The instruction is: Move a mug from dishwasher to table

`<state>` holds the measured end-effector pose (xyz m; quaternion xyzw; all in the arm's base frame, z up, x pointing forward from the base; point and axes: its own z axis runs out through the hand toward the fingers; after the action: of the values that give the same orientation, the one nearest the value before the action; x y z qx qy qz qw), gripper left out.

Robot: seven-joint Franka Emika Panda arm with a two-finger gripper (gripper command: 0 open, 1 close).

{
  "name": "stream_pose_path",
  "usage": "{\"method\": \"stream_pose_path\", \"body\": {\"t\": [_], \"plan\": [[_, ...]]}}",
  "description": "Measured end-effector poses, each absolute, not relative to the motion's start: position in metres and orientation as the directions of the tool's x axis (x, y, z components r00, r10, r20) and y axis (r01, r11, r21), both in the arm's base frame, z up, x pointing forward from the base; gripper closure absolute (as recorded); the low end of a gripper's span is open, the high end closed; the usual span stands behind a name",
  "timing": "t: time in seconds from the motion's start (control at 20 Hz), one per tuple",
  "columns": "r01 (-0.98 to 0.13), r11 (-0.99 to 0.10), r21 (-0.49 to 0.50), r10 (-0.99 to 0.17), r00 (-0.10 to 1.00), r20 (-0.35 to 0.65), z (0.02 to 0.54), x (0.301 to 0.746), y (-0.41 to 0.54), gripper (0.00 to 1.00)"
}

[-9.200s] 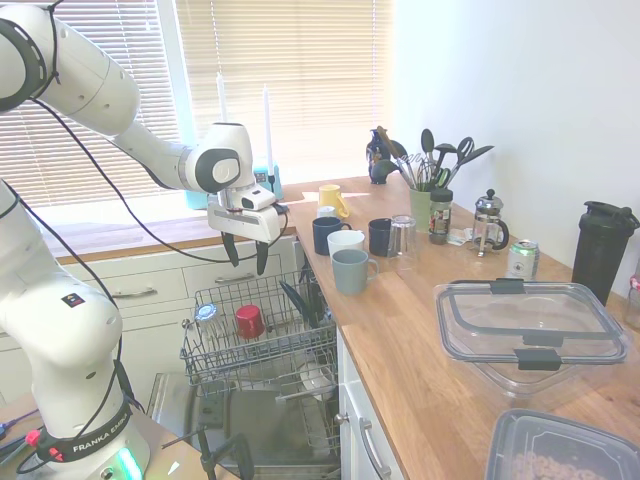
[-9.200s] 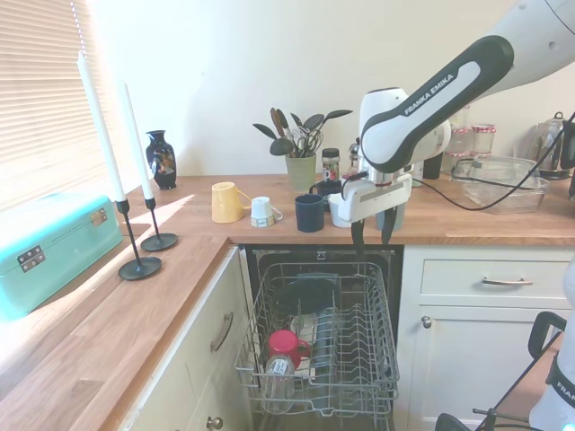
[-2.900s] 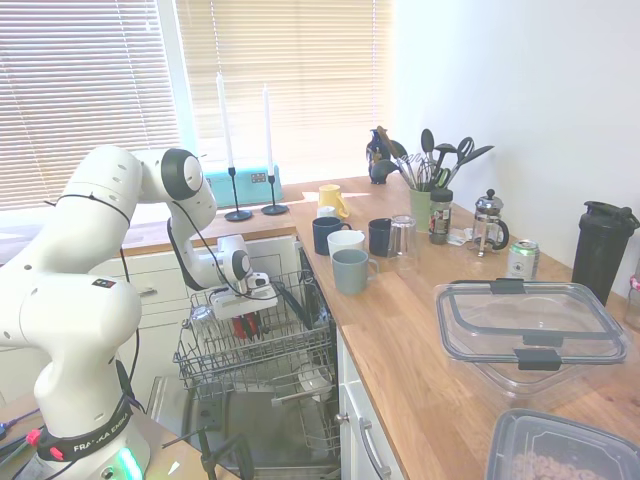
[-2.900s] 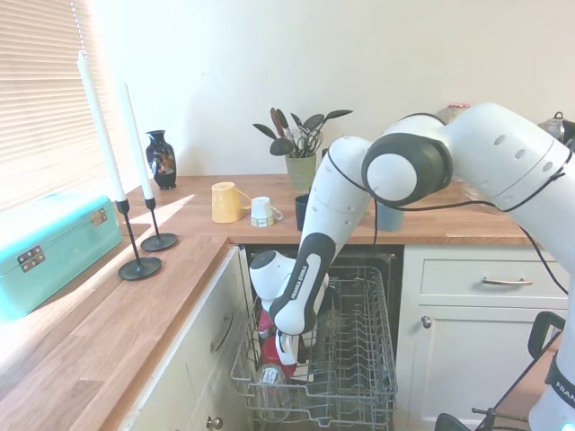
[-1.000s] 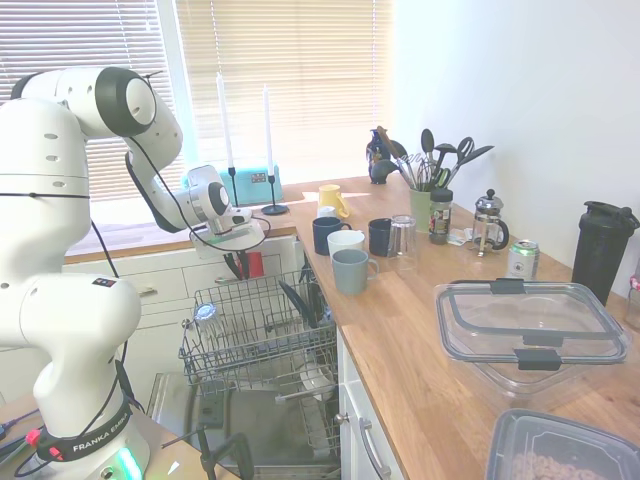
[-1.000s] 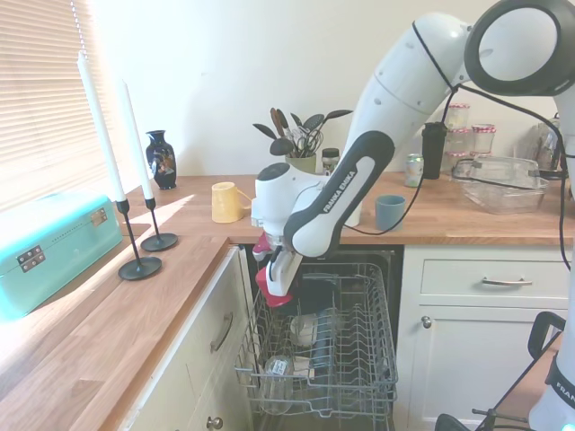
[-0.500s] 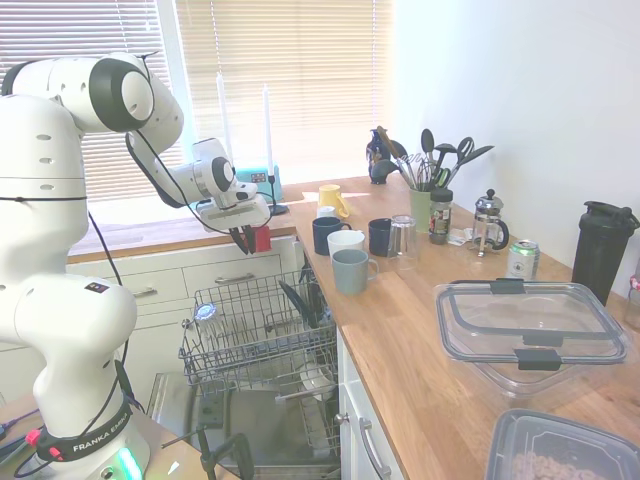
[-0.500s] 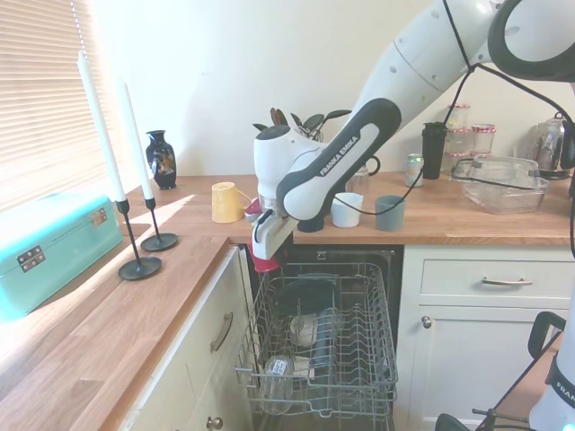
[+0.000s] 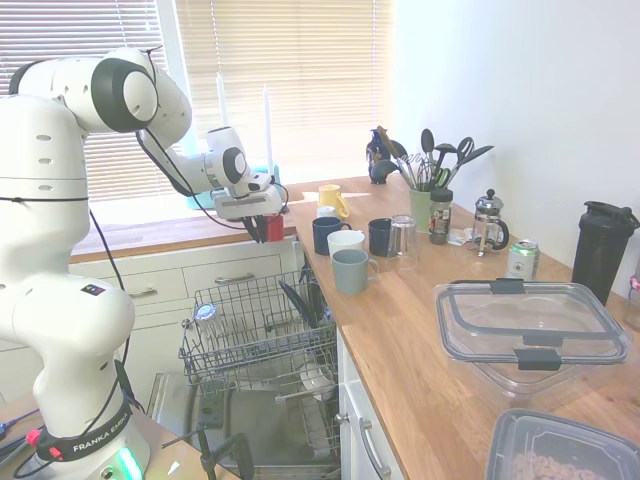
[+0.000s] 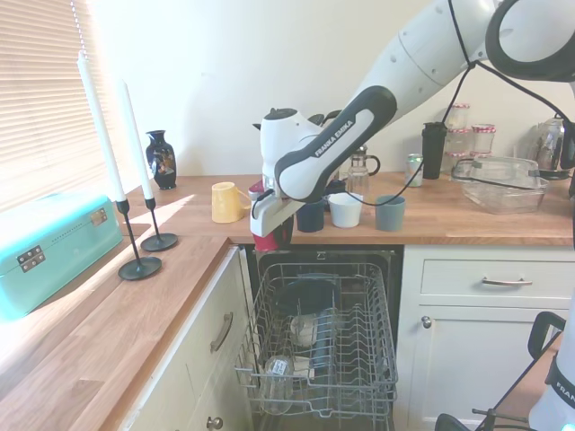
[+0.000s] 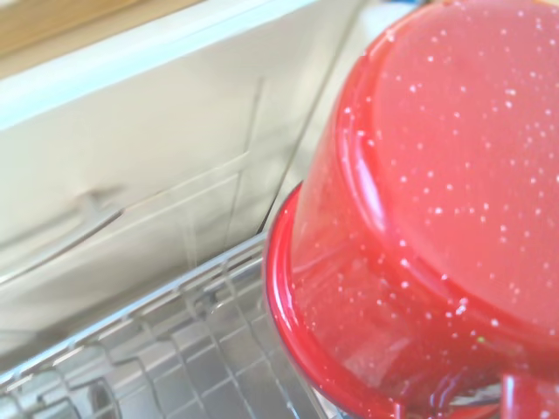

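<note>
The red mug [image 9: 274,227] hangs in the air, held by my gripper [image 9: 264,228], which is shut on it. It is level with the table [image 9: 420,330] edge, above the back of the dishwasher [image 9: 262,335] rack. In the second exterior view the mug [image 10: 269,240] shows just below the worktop [image 10: 467,220] edge, under my gripper [image 10: 272,226]. The wrist view is mostly filled by the mug [image 11: 437,218], with white drawer fronts and rack wires behind it.
Several mugs stand on the worktop near the corner: navy [image 9: 325,235], white [image 9: 346,242], grey-blue [image 9: 350,270] and yellow [image 9: 332,198]. A glass jar [image 9: 205,320] lies in the rack. Candlesticks [image 10: 139,260] and a teal box [image 10: 49,247] stand left. Clear containers [image 9: 530,335] sit further along.
My gripper has carried the red mug up out of the rack and towards the worktop corner; it is now higher and closer to the row of mugs than half a second ago.
</note>
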<state>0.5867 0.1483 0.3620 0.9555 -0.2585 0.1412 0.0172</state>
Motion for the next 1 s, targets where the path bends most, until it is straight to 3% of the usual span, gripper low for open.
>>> {"method": "stream_pose_path", "body": {"t": [1.0], "plan": [[-0.609,-0.791,-0.068,-0.606,0.762,0.227,0.361,0.633,0.095,1.00]]}}
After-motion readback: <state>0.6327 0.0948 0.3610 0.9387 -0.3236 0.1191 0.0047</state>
